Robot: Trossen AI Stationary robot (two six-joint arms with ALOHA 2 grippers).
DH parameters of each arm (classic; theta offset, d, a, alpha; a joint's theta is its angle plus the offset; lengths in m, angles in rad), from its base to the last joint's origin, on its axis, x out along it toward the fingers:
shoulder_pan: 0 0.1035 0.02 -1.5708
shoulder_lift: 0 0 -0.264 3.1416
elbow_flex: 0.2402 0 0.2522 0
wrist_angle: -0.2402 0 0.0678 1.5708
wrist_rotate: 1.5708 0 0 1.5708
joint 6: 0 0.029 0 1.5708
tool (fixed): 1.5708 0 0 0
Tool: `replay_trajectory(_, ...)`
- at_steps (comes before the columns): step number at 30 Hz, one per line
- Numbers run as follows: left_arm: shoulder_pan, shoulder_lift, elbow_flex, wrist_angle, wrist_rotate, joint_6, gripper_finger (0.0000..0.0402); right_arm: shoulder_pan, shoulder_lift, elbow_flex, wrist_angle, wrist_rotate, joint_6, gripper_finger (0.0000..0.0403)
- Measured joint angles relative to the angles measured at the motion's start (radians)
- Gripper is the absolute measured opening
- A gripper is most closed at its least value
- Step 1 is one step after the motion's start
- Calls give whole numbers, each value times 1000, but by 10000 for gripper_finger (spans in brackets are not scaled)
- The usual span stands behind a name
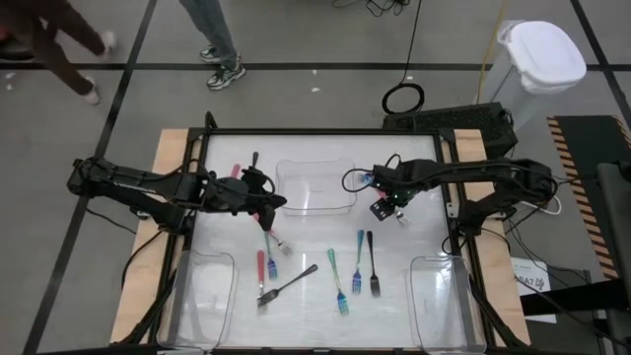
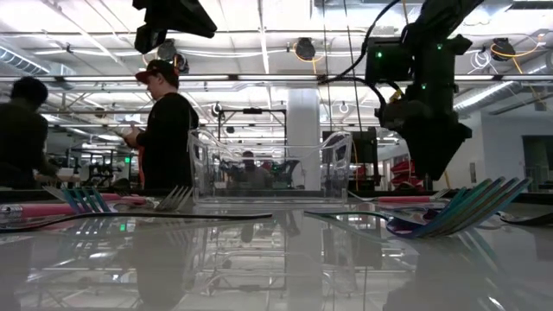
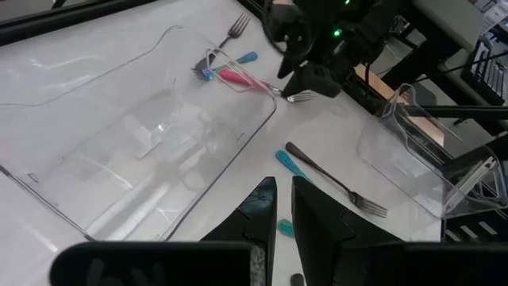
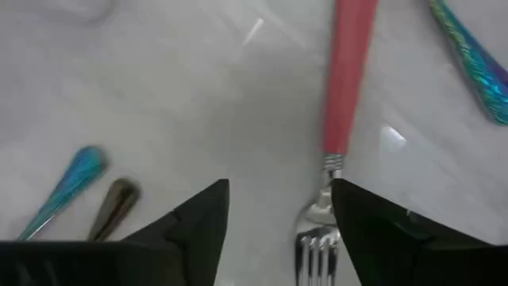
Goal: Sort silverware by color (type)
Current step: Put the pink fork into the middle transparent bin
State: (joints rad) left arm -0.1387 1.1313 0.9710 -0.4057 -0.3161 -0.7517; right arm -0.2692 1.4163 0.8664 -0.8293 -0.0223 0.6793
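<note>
The white table [image 1: 315, 296] fills mid-frame in the high view. At its upper centre stands a clear rectangular plastic tray [image 1: 315, 187]. Right gripper [image 1: 386, 207], jaws apart, hovers above a pink-handled metal fork [image 4: 340, 119] lying lengthwise between its fingers, tines toward the wrist. Left gripper [image 1: 264, 205], centre-left, jaws nearly together, holds nothing I can discern.

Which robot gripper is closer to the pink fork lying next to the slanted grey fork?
Left. The left gripper hangs just beyond the pink fork, toward the table's far edge. The right gripper is open and farther away, off to the right side of the table.
</note>
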Motion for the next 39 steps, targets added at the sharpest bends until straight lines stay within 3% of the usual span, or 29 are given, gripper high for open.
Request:
replay_trajectory(12,0,0,0,0,-1,0,42,-26,107,-3,42,19,-19,210)
replay_trajectory(28,0,4,0,-3,-3,7,42,-29,255,1,68,-91,-29,173)
replay_trajectory(33,0,11,0,-4,-5,8,42,-29,259,-1,62,-89,-21,147)
replay_trajectory(39,0,23,1,-4,-8,31,42,-22,260,-1,60,-87,-11,85)
